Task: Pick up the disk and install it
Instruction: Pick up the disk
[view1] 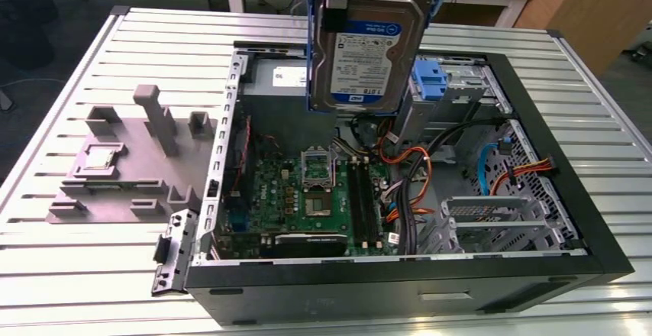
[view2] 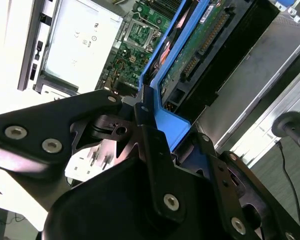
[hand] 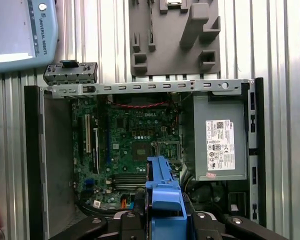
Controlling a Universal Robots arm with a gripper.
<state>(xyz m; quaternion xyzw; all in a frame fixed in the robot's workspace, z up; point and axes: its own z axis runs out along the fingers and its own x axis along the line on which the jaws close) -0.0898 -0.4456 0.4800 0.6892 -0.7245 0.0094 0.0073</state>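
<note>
Above case (view1: 408, 290), fingers (view2: 155, 150) clamp flat silver disk (view1: 367, 53).

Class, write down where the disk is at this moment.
In the exterior view, the disk hangs upright at top centre, label facing the camera. It is clamped in the gripper above the open computer case and its motherboard.

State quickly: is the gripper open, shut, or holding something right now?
The gripper is shut on the disk, clamping its blue carrier bracket above the open computer case.
</note>
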